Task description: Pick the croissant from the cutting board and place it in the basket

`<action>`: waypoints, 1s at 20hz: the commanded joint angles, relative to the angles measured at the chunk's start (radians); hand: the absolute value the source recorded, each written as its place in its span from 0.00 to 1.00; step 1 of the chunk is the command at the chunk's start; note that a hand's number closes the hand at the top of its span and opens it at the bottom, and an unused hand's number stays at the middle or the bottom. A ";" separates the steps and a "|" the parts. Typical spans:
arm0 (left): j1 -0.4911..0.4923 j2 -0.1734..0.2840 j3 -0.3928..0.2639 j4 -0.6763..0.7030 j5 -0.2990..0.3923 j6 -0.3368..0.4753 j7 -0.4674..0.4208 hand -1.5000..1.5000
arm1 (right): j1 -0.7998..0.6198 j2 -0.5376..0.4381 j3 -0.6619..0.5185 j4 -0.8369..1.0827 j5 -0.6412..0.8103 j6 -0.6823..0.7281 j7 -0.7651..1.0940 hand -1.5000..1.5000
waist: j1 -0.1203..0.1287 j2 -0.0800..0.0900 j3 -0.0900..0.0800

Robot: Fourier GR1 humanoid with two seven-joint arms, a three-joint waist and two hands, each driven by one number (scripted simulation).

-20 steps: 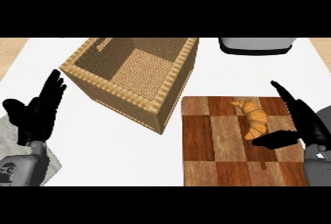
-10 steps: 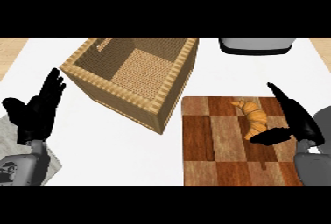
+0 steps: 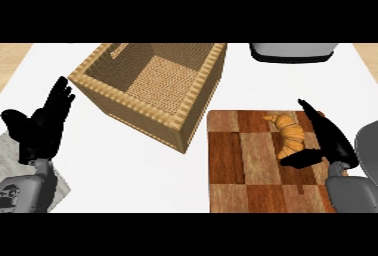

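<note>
White counter (image 3: 148, 170) fills most of your head view, with a strip of pale wood floor showing at the upper corners. On it, toward the upper middle, you have the woven basket (image 3: 122, 107), a tall rectangular box turned at an angle, its open top facing you so that you look down onto its woven floor. Nothing lies inside it.

Just beside the basket's near corner, at your lower right, sits the cutting board (image 3: 247, 165), a patchwork of dark and light brown wood blocks. The croissant (image 3: 289, 135) lies on the board's upper right part, a golden curved piece running from the board's top edge downward, well apart from the basket.

Your right hand (image 3: 328, 142) comes in from the lower right over the board's right edge. Its fingers are straight and point up and away from you along the croissant's right side, while the thumb reaches in toward the croissant's lower end. You cannot tell whether thumb or fingers touch the pastry; the hand is spread, not closed round it.

Your left hand (image 3: 40, 127) rests at the left edge of the view, fingers up and relaxed, holding nothing, its fingertips close beside the basket's left corner.

At the top right, a grey rounded object (image 3: 291, 51) stands at the counter's far edge, cut off by the view.
</note>
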 commanded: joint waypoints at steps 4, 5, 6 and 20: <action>-0.018 -0.025 0.001 0.043 -0.023 -0.008 -0.028 0.50 | -0.019 0.012 0.009 0.098 0.013 0.015 -0.052 0.00 | 0.000 0.001 0.001; 0.041 -0.010 0.005 -0.045 -0.011 -0.014 0.016 0.50 | 0.005 0.011 0.040 -0.019 0.002 0.093 0.026 0.00 | 0.001 -0.001 0.001; -0.015 -0.034 -0.003 -0.020 -0.034 0.029 0.031 0.50 | -0.063 0.025 0.044 0.107 0.023 0.057 -0.015 1.00 | 0.004 0.001 0.001; -0.036 -0.032 -0.016 0.025 -0.028 -0.028 -0.023 0.50 | -0.102 0.235 0.309 0.133 0.103 -0.039 0.008 1.00 | 0.072 0.009 0.000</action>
